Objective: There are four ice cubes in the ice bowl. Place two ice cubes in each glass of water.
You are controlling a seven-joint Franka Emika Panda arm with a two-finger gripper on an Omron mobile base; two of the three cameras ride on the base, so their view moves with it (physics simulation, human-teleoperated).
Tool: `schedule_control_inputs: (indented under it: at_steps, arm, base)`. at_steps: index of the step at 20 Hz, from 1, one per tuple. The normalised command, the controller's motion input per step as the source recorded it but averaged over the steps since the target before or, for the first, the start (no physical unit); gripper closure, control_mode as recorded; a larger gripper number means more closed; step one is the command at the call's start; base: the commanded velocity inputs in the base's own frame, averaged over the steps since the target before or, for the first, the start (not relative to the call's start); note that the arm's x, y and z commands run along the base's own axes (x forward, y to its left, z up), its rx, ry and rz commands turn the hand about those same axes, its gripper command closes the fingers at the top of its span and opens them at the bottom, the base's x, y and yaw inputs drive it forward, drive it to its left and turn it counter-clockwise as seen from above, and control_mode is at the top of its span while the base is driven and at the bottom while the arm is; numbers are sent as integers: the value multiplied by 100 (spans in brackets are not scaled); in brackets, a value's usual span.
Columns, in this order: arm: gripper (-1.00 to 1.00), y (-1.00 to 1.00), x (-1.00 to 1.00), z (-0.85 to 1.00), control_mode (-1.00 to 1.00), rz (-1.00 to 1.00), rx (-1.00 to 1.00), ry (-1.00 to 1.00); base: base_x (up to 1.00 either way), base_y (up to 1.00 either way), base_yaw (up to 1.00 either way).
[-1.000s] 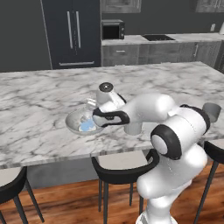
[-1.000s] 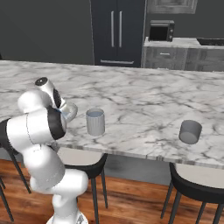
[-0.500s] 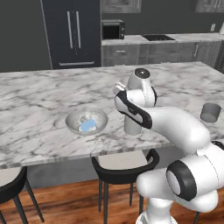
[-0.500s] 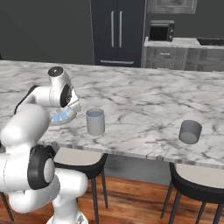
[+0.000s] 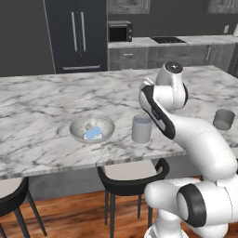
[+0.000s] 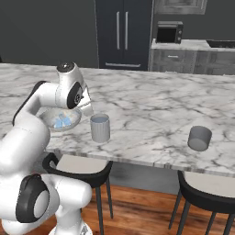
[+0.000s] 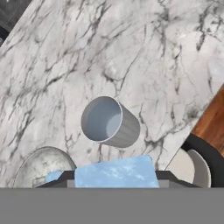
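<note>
Gripper is pinching one pale blue ice cube between part-closed jaws, hovering above the tabletop just short of the near glass of water. Remaining ice cubes are sitting in the ice bowl. Judgement: centre the cube over the rim before releasing; the far glass is standing well apart.

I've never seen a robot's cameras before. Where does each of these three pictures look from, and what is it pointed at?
Left base view: behind the arm's left, facing the marble counter; white arm lower right.
Right base view: behind its right, same counter; arm lower left.
Hand view: on the hand, looking down past an ice cube between the fingertips at the near glass.
Shared: ice bowl, near glass, far glass.
</note>
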Motion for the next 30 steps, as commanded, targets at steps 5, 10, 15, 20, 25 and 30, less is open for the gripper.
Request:
schedule_control_inputs:
  at_steps: [5,10,15,20,25,30]
  arm:
    - [100,-22,1,-17,-100,-7,0,21]
    - [100,0,24,-10,-100,0,0,8]
    - [100,0,57,-29,-100,0,0,2]
    - [100,0,41,-35,-100,0,0,8]
    - [100,0,14,-43,-100,0,-3,13]
    - [100,0,10,-43,-100,0,-3,11]
  base:
    - [0,0,0]
    - [0,0,0]
    - [0,0,0]
    - [0,0,0]
    - [0,0,0]
    - [0,0,0]
